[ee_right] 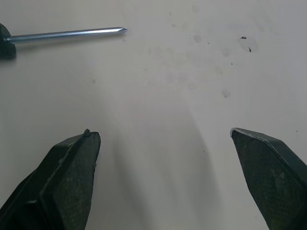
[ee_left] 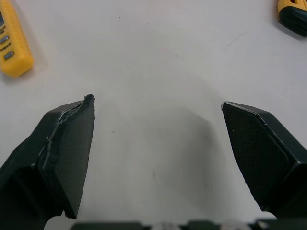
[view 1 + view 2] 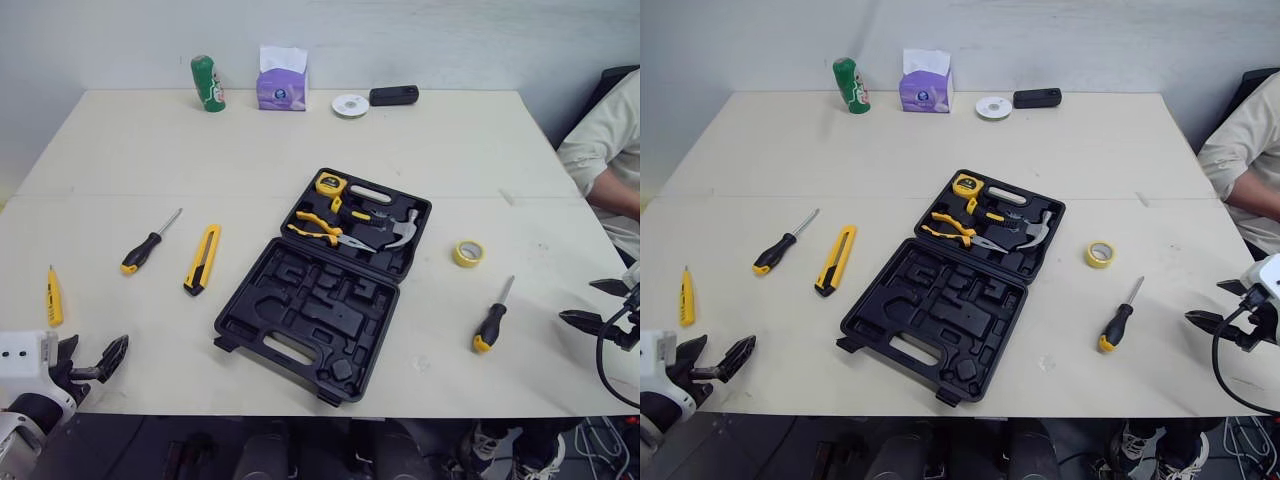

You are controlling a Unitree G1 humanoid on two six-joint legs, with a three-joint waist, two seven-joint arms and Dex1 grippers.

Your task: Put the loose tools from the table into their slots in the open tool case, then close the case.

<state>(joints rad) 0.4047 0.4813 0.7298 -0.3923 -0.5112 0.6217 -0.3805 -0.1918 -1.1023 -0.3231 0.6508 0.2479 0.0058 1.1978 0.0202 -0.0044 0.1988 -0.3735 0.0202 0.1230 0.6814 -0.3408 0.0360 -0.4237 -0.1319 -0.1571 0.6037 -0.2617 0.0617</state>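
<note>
Open black plastic tool case (image 3: 320, 290) at centre frame. Spread and empty: left gripper (image 3: 95, 355), lower left; right gripper (image 3: 582, 302), right edge. Risk: black-and-yellow screwdriver (image 3: 492, 318), lower right, may roll from an off-centre pinch.

Nothing written can be read: no word, brand or number. The green can (image 3: 208, 84) at the far edge of the bench (image 3: 450, 140) bears white print too small to make out. The purple tissue pack (image 3: 281, 90) near it carries a round mark whose lettering cannot be read.
</note>
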